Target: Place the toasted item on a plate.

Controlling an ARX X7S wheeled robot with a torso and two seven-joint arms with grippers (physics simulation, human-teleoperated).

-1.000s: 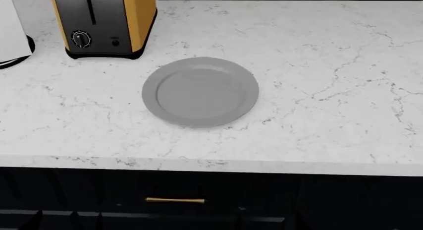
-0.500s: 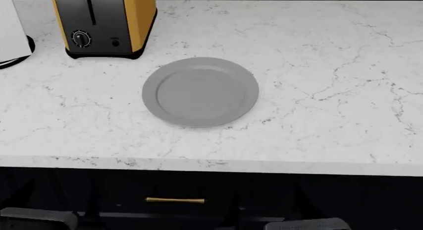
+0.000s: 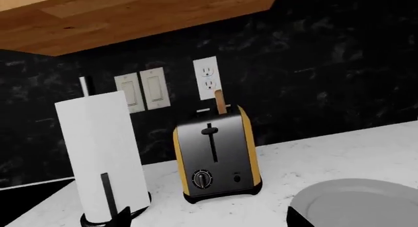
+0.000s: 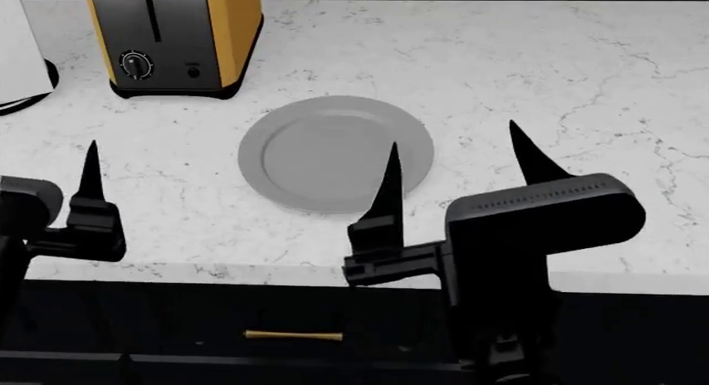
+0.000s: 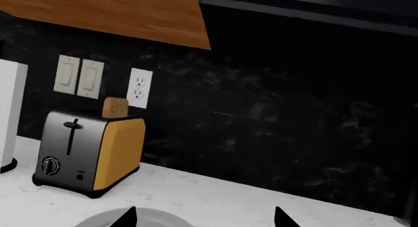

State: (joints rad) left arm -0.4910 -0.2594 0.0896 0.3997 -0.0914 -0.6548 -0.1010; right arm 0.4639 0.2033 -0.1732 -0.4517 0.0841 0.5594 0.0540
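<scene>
The toasted item [image 3: 220, 102] is a tan slice standing up out of the slot of the black-and-yellow toaster [image 3: 216, 158]; its porous face [image 5: 115, 107] also shows in the right wrist view. The empty grey plate [image 4: 310, 153] lies on the counter in front of the toaster. My left gripper [image 3: 209, 221] is open and holds nothing. One of its fingers [image 4: 91, 177] shows left of the plate near the counter's front edge. My right gripper [image 4: 452, 133] is open and empty, with one finger overlapping the plate's near right rim in the head view.
A white paper towel roll [image 3: 101, 158] stands just left of the toaster. The dark backsplash carries an outlet [image 3: 206, 78] and switches [image 3: 145, 91], with a wooden cabinet [image 5: 111, 14] overhead. The marble counter [image 4: 576, 78] stretches to the right. A drawer handle [image 4: 294, 336] sits below its front edge.
Both grippers have risen from below the counter's front edge into the head view, fingers pointing up. The plate and toaster have not moved.
</scene>
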